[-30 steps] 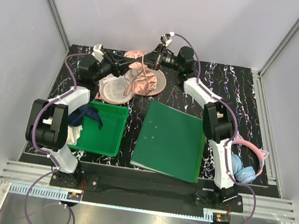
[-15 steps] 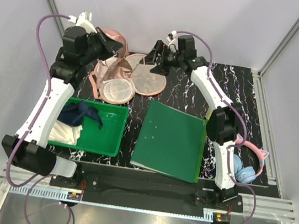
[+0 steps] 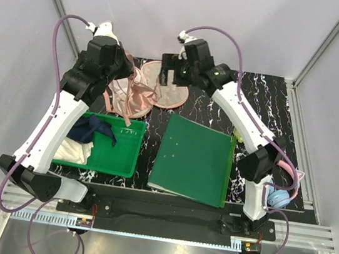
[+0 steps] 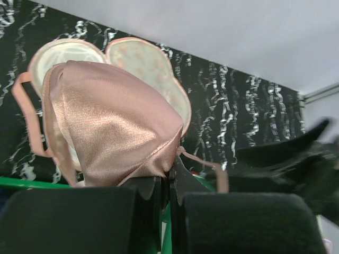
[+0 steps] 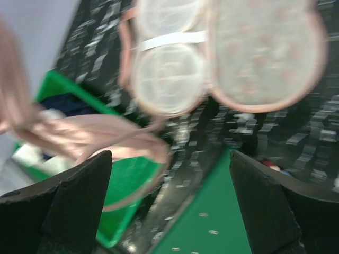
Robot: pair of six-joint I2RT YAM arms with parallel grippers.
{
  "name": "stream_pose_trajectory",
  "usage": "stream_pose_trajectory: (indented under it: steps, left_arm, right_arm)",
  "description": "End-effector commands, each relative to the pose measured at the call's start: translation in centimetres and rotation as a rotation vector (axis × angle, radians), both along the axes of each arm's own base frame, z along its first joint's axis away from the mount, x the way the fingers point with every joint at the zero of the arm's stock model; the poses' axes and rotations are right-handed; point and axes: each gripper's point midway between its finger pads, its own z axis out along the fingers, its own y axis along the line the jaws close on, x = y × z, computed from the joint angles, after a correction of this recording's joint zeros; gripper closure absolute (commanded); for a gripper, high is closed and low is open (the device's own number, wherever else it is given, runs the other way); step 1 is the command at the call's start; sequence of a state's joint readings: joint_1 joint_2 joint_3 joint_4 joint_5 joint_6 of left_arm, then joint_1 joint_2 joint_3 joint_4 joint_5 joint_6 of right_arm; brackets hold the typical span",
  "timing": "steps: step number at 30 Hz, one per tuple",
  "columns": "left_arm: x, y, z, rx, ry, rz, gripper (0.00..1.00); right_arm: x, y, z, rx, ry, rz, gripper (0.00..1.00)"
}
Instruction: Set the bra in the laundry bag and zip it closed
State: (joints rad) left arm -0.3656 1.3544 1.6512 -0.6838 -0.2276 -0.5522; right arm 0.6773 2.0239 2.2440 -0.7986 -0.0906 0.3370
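No legible txt, labels, brand names, nos. or signs in any view.

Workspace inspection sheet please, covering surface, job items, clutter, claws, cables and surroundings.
Surface: black marbled table.
Job's things: bra held up off the table, straps dangling; laundry bag lying open at the far side.
Clutter: green bin holding dark blue cloth and white cloth; green folder; headphones.
Claws: left claw shut on the bra; right claw open, empty, above the laundry bag.
Cables: purple cables loop off both arms.
Surroundings: pale walls, metal frame rail.
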Motion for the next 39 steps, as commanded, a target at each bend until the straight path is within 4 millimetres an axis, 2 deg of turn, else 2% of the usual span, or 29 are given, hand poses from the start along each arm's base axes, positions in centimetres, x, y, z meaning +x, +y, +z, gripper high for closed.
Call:
stream_pose_trajectory:
  steps: [1, 2, 4, 5, 6, 7, 8, 10, 11, 12, 14, 15, 16, 19, 21, 22, 24, 26, 27, 28, 30, 32, 33, 36, 37, 38, 39]
  left_arm:
    - [-1.1, 2.3, 3.3, 0.052, -0.082, 0.083, 1.0]
    - [-1.3, 2.5, 3.4, 0.051, -0.081, 0.088, 1.0]
    - [-1.5, 2.7, 3.7, 0.052, -0.083, 0.096, 1.0]
    - [-1.7, 2.7, 3.8, 0.055, -0.085, 0.098, 1.0]
    - [-1.7, 3.0, 3.9, 0.062, -0.086, 0.115, 1.0]
    - [-1.9, 3.2, 3.9, 0.066, -0.082, 0.126, 1.0]
    - [-1.9, 3.4, 3.8, 0.064, -0.074, 0.139, 1.0]
    - [-2.1, 3.7, 3.9, 0.066, -0.067, 0.156, 1.0]
    - [-2.1, 3.7, 4.0, 0.066, -0.066, 0.156, 1.0]
    - [-2.1, 3.7, 4.1, 0.064, -0.063, 0.155, 1.0]
    - [-2.3, 3.8, 4.7, 0.068, -0.069, 0.156, 1.0]
    - [-2.3, 3.8, 4.9, 0.069, -0.072, 0.153, 1.0]
    - [-2.4, 3.8, 5.2, 0.071, -0.076, 0.148, 1.0]
    - [-2.6, 3.9, 5.3, 0.086, -0.076, 0.141, 1.0]
    - [-2.8, 3.9, 5.6, 0.081, -0.083, 0.137, 1.0]
    - [-3.1, 4.0, 5.9, 0.076, -0.091, 0.14, 1.0]
    - [-3.3, 4.1, 6.7, 0.062, -0.111, 0.147, 1.0]
    - [-3.6, 4.1, 7.7, 0.046, -0.136, 0.142, 1.0]
    - [-3.6, 4.0, 8.2, 0.034, -0.147, 0.136, 1.0]
    - [-3.7, 3.9, 9.2, 0.01, -0.175, 0.134, 1.0]
    - [-4.0, 3.0, 10.5, -0.043, -0.212, 0.09, 1.0]
    - [-3.8, 2.1, 12.3, -0.098, -0.273, 0.05, 1.0]
    - [-4.1, 1.4, 13.4, -0.133, -0.313, 0.011, 1.0]
    - [-4.1, 0.7, 13.8, -0.17, -0.32, -0.02, 1.0]
    - [-4.1, 1.0, 13.6, -0.174, -0.312, -0.003, 1.0]
    - [-4.3, 1.5, 13.7, -0.18, -0.306, 0.025, 1.0]
    - [-4.2, 2.4, 13.1, -0.167, -0.281, 0.076, 1.0]
  right_arm:
    - [3.5, -9.3, 2.1, -0.226, -0.148, -0.284, 0.0]
    - [3.3, -10.5, 0.9, -0.291, -0.119, -0.308, 0.0]
    - [3.3, -12.0, 0.5, -0.369, -0.124, -0.341, 0.0]
    - [3.0, -11.5, 0.7, -0.355, -0.124, -0.305, 0.0]
    - [2.7, -10.9, 1.5, -0.324, -0.132, -0.285, 0.0]
    - [1.8, -9.1, 2.0, -0.251, -0.112, -0.223, 0.0]
    - [1.1, -7.3, 3.7, -0.165, -0.132, -0.16, 0.0]
    - [-0.8, -3.8, 4.5, -0.068, -0.133, -0.053, 0.0]
    - [-0.7, -3.5, 5.3, -0.05, -0.16, -0.055, 0.0]
    - [-0.6, -3.6, 5.4, -0.057, -0.169, -0.07, 0.0]
    - [1.3, -7.0, 4.3, -0.229, -0.233, -0.176, 0.0]
    - [2.3, -8.9, 4.7, -0.3, -0.265, -0.23, 0.0]
    - [2.6, -9.6, 4.5, -0.33, -0.259, -0.216, 0.0]
    - [2.2, -9.9, 2.9, -0.335, -0.189, -0.207, 0.0]
    - [1.6, -10.8, -1.1, -0.419, -0.079, -0.218, 0.0]
    - [0.8, -10.8, -4.2, -0.467, 0.012, -0.2, 0.0]
    - [-0.5, -11.5, -7.6, -0.525, 0.114, -0.189, 0.0]
    - [-1.2, -11.6, -8.4, -0.513, 0.144, -0.198, 0.0]
    - [-1.9, -11.8, -10.0, -0.53, 0.177, -0.18, 0.0]
    - [-2.3, -11.1, -10.1, -0.491, 0.185, -0.139, 0.0]
    - [-3.6, -10.2, -11.5, -0.449, 0.254, -0.043, 0.0]
    - [-4.3, -9.0, -11.6, -0.396, 0.279, 0.026, 0.0]
    - [-5.7, -6.9, -11.1, -0.31, 0.3, 0.161, 0.0]
    - [-7.1, -3.8, -8.6, -0.153, 0.296, 0.33, 0.0]
    - [-6.4, -4.5, -9.1, -0.209, 0.294, 0.268, 0.0]
    - [-5.2, -6.2, -9.6, -0.291, 0.278, 0.154, 0.0]
    - [-4.2, -7.3, -9.3, -0.335, 0.256, 0.078, 0.0]
